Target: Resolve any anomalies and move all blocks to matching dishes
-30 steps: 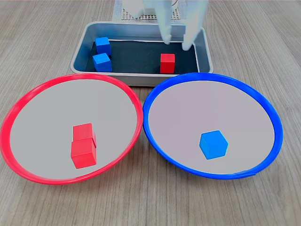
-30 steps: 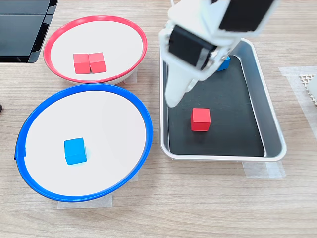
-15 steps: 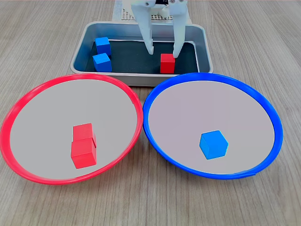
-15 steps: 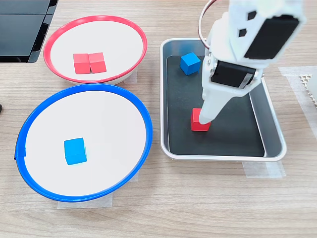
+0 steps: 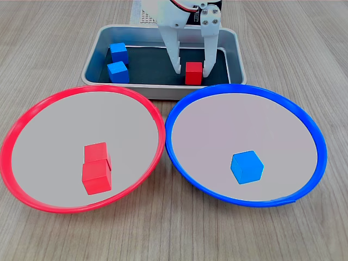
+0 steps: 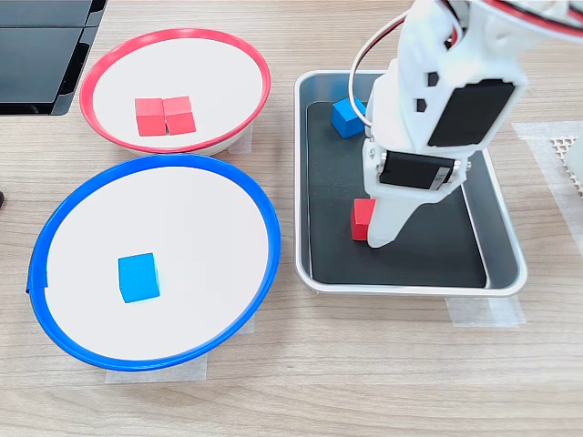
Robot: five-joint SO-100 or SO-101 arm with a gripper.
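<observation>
Gripper: white gripper (image 5: 192, 70) is being lowered into grey metal tray (image 5: 235, 50).
Fingers: being held spread, straddling small red plastic cube (image 5: 193, 73), not pinching.

Red blocks (image 5: 97, 167): three
Blue blocks (image 5: 247, 167): three
Dishes (image 5: 32, 116): two, one red-rimmed, one blue-rimmed
Metal tray (image 5: 238, 57): one
Gripper (image 5: 192, 69): one

red block (image 5: 193, 73), white fingers (image 5: 208, 61), grey tray (image 5: 239, 57)

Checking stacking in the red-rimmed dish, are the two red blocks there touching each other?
Touching. In the second exterior view the two red blocks sit side by side in the red-rimmed dish with no gap between their faces.
</observation>
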